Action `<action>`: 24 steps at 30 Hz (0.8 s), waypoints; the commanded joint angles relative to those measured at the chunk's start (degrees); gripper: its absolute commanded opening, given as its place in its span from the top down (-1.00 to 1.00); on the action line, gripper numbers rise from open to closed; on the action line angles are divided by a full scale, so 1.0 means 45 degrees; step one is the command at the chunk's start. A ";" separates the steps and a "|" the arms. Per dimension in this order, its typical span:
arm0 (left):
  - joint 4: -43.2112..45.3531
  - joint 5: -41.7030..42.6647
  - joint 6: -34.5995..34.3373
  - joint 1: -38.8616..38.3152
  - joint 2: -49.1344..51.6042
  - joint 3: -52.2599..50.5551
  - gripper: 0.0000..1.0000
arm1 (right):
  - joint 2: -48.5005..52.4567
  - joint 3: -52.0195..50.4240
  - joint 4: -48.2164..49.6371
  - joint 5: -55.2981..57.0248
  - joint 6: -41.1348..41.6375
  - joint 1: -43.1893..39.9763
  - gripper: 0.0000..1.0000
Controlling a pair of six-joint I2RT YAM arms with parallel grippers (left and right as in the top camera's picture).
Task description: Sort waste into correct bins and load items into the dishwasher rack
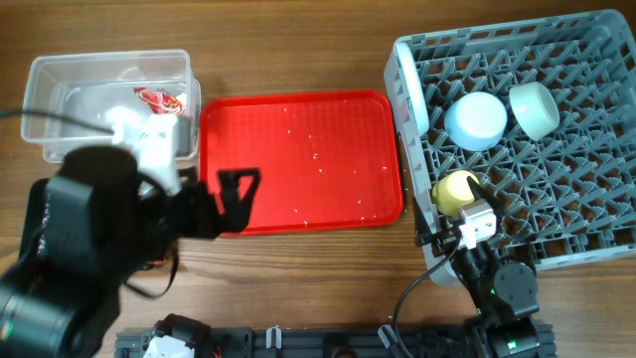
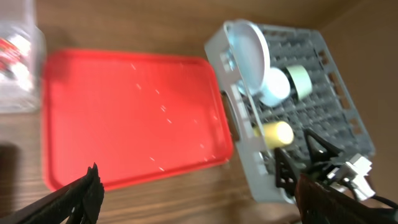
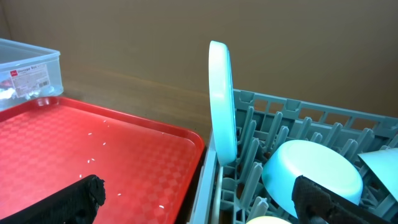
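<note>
Left gripper (image 1: 238, 199): jaws spread wide with nothing between them, over the left part of the red tray (image 1: 303, 164). Right gripper (image 3: 202, 196): jaws also released and empty, at the near left corner of the rack (image 1: 556, 159), just beside the yellow cup (image 1: 455, 189). The cup lies on its side inside the rack at that corner.

Plate (image 3: 222, 102) stands upright on edge along the rack's left wall. Blue bowl (image 1: 477, 119) sits just right of it, and the mint bowl (image 1: 534, 107) is right beside the blue one; both are in the rack's far half.

The red tray lies flat on the counter (image 1: 318, 60) between the rack and the clear tub (image 1: 45, 75). Only scattered pale crumbs (image 1: 298, 129) are on it.

The clear tub is at the far left. The red wrapper (image 1: 162, 99) and white tissue (image 1: 134, 124) are inside it. The left arm covers the counter below the tub, so I cannot tell what is there.
</note>
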 commanded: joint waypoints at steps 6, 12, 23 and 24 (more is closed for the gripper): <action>0.1297 -0.2084 0.1394 0.0194 -0.2652 -0.4396 -1.00 | -0.0078 -0.0010 0.0024 -0.0155 -0.0068 -0.0015 -0.99; 0.6606 -0.1457 0.1384 0.2254 -0.7344 -1.0637 -1.00 | -0.0078 -0.0010 0.0024 -0.0155 -0.0068 -0.0015 -0.99; 1.2206 -0.1345 0.0947 0.4124 -1.1890 -1.7345 -1.00 | -0.0078 -0.0010 0.0024 -0.0155 -0.0063 -0.0015 -0.99; 1.2658 -0.1345 0.0899 0.4124 -1.1890 -1.7806 -1.00 | -0.0078 -0.0010 0.0024 -0.0155 -0.0068 -0.0015 -0.99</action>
